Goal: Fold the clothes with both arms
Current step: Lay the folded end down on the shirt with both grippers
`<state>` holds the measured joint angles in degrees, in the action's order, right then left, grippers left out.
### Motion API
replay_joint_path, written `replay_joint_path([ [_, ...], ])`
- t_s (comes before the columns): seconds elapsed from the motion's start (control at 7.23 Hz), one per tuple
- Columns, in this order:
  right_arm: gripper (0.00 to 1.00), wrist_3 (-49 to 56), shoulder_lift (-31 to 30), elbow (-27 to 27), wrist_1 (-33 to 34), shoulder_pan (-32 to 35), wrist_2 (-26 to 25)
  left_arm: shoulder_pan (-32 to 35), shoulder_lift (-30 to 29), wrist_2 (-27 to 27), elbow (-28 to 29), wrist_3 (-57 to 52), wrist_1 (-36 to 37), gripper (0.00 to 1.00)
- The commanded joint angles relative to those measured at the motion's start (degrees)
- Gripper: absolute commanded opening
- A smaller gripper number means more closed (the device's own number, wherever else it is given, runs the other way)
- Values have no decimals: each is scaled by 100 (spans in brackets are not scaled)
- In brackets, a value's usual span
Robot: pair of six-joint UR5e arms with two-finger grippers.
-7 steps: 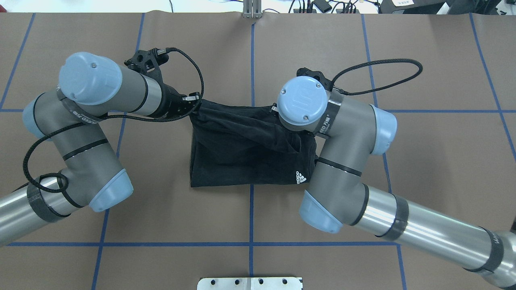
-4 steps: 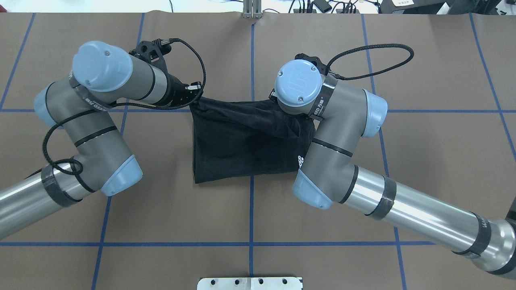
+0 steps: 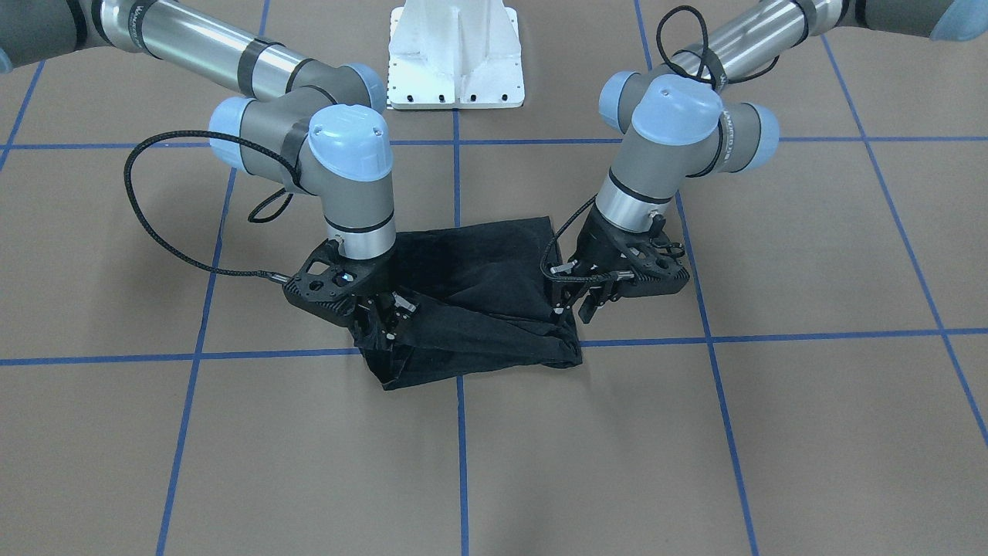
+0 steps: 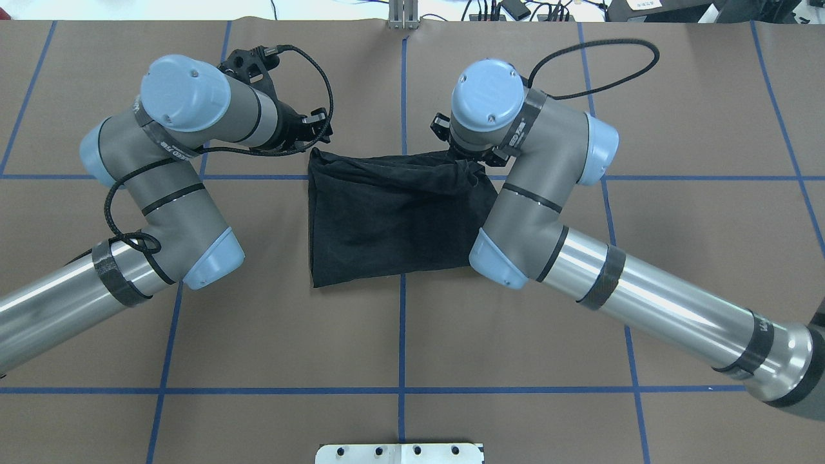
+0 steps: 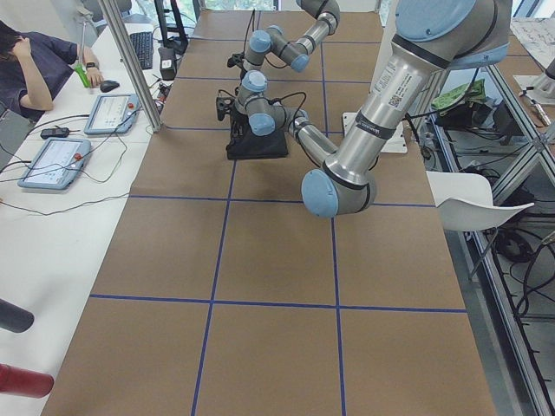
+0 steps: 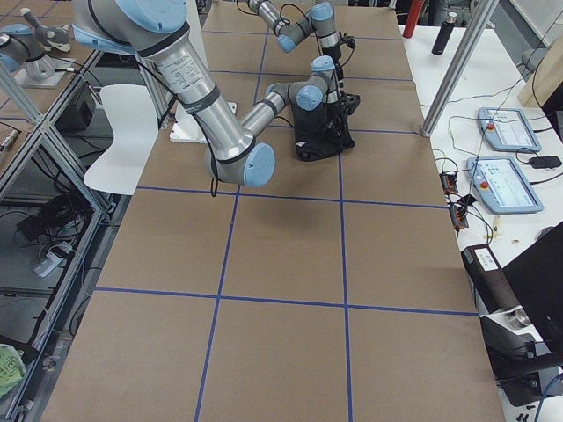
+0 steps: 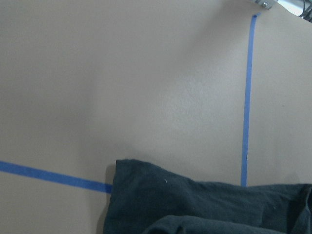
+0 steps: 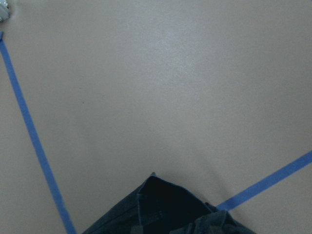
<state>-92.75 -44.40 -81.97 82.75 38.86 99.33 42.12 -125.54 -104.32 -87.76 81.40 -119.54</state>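
1. A black T-shirt (image 4: 393, 219) lies folded into a compact rectangle near the middle of the desk (image 4: 412, 335), somewhat toward the far edge from the robot's base, straddling the blue centre tape line (image 4: 402, 335).
2. The left tool (image 3: 590, 305) stands just beside the shirt's far corner on the robot's left, its jaws parted and holding nothing; the fabric below it lies flat.
3. The right tool (image 3: 382, 324) sits at the opposite far corner, open over a bunched fold of T-shirt that rises slightly off the desk.
4. The cloth looks light, limp and thin: it creases along the far edge and sags between the two corners, so it likely carries no shape of its own and drapes wherever it is unsupported.
5. The stacked layers may slide on one another, and a pinch could lift only the top ply.
6. The surest holds appear to be the two far corners, gripped through all layers.
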Motion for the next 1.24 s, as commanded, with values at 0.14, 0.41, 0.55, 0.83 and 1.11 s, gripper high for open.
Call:
replay_joint_path([
  [0.14, 100, 126, 108, -309, 74, 71, 799, 68, 56, -35, 22, -230, -288, 100],
  [0.41, 89, 134, 89, -441, 406, -718, 29, 59, 56, -35, 22, -230, -298, 100],
  [0.55, 39, 187, 90, -599, 791, -931, -45, 68, 56, -44, 22, -230, -298, 100],
  [0.83, 0, 423, 81, -636, 1015, -1239, -446, 68, 74, -36, 14, -230, -307, 100],
  [1.11, 0, 993, 98, -435, 1006, -1206, -756, 68, 74, -44, 5, -230, -324, 100],
])
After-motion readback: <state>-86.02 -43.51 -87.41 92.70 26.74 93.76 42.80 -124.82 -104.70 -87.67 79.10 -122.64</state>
